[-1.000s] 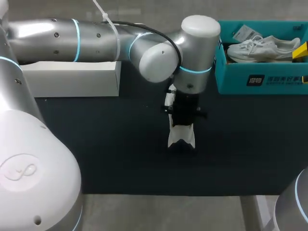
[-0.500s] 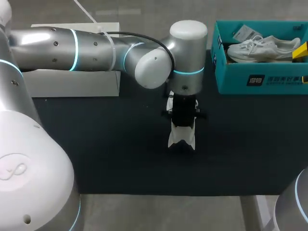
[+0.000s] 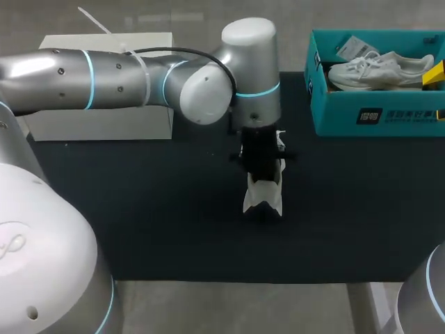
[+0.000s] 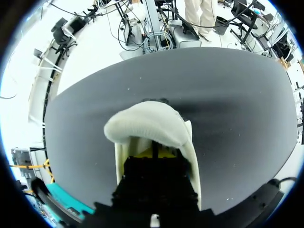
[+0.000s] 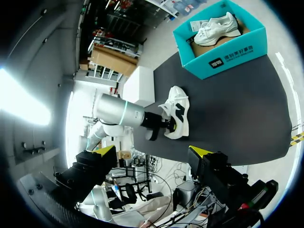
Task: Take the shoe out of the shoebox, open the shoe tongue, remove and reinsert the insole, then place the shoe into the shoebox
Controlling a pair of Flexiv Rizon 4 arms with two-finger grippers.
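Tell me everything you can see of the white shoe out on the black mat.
The white lace-up sneaker has a black mark on its side and a pale, soft-looking upper. It seems to sit sole-down near the middle of the black mat, apart from the teal cardboard shoebox. The left gripper is sunk into its opening from above, hiding the inside. Nothing else touches it.
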